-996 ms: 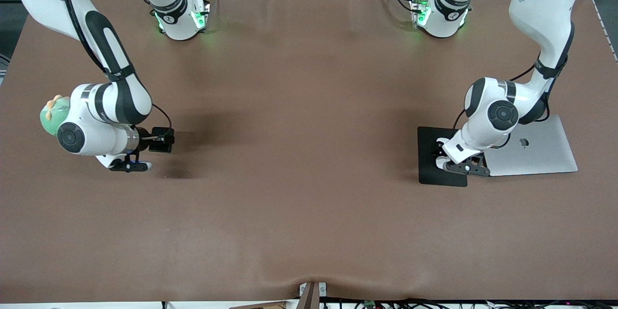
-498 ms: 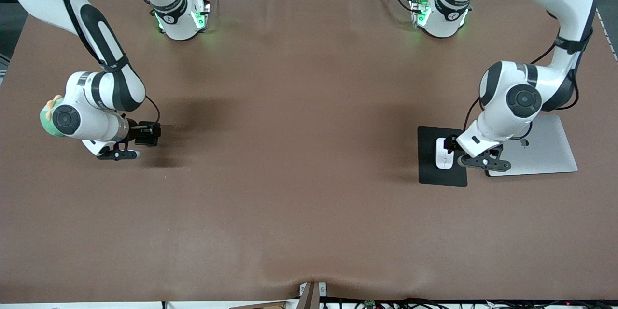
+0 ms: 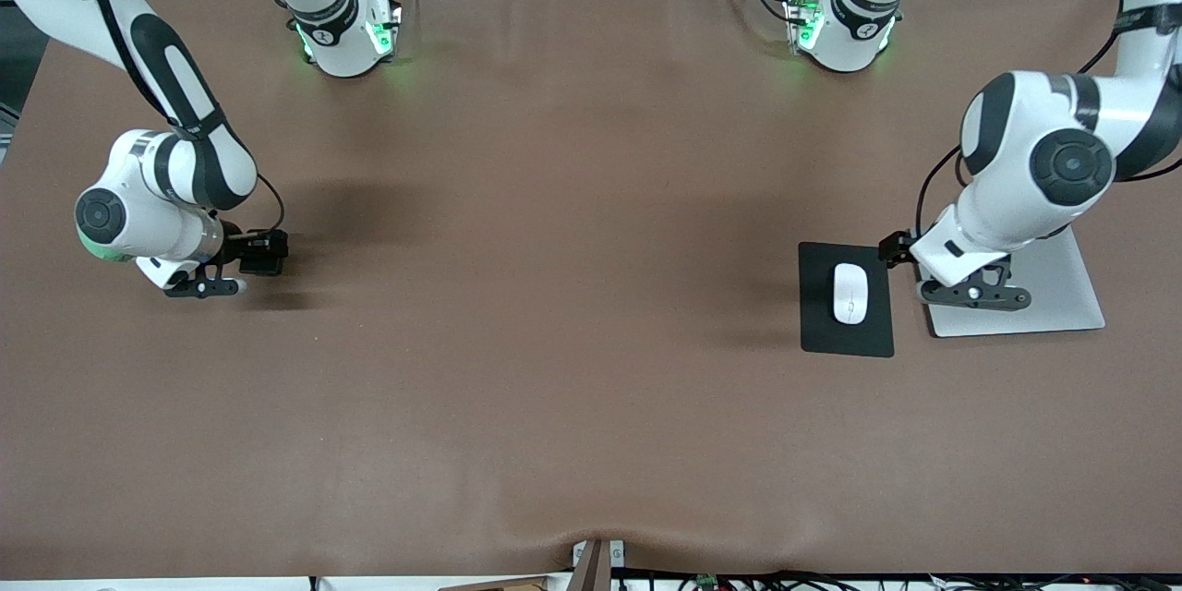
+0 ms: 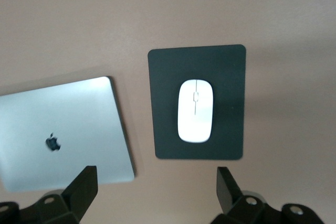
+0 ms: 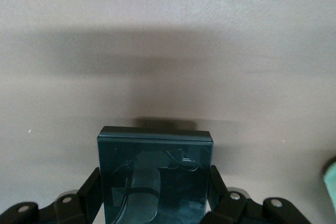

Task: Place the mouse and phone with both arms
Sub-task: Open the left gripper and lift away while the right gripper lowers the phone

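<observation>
Layout of the desk: 2 groups, 1 at each arm's end.

At the left arm's end the mouse lies in the middle of the pad, and the laptop lies just beside the pad, closer to the desk's end. The left hand is over the laptop's edge beside the pad. At the right arm's end the right hand holds the phone just above the desk.
</observation>
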Robot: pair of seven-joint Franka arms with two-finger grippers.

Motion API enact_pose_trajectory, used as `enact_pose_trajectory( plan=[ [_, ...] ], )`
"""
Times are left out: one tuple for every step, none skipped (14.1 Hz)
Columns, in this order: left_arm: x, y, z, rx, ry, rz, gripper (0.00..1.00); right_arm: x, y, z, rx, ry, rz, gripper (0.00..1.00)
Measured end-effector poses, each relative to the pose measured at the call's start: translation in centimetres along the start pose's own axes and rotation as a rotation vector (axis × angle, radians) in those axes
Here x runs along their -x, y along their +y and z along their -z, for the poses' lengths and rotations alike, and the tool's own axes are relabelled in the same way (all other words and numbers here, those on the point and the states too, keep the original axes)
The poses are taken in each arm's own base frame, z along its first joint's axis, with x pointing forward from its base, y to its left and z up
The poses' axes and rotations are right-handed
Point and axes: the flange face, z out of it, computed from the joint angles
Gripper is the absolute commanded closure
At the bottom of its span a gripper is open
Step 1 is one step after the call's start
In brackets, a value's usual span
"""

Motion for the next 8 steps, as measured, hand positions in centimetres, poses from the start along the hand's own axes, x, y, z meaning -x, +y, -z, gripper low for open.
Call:
enact_pose_trajectory(
  plan=[
    [0.1,-0.3,1.9,0.000,-0.010,0.009,0.00,0.1,-0.1,-0.6,-0.002,-0.004,0.002,1.00],
    [0.1,-0.6,3.8,-0.001,-0.016,0.016,0.00,0.2,-0.2,-1.1,-0.004,-0.011,0.004,0.57],
    [0.1,-0.9,5.6,-0.003,-0.021,0.023,0.00,0.2,-0.3,-1.5,-0.005,-0.016,0.004,0.03],
    [0.2,-1.1,7.2,-0.005,-0.026,0.027,0.00,0.2,-0.3,-1.5,-0.005,-0.016,0.005,0.00],
    [0.3,-1.2,8.7,-0.006,-0.032,0.029,0.00,0.2,-0.3,-1.5,-0.005,-0.017,0.005,0.00],
    [0.5,-1.1,10.3,-0.006,-0.036,0.029,0.00,0.2,-0.3,-1.4,-0.006,-0.021,0.005,0.00],
    [0.7,-0.9,11.9,-0.005,-0.032,0.028,0.00,0.1,-0.2,-1.3,-0.007,-0.031,0.004,0.00],
    [0.9,-0.8,13.4,0.000,-0.018,0.029,0.00,-0.1,-0.1,-0.9,-0.009,-0.042,0.002,0.00]
  ],
)
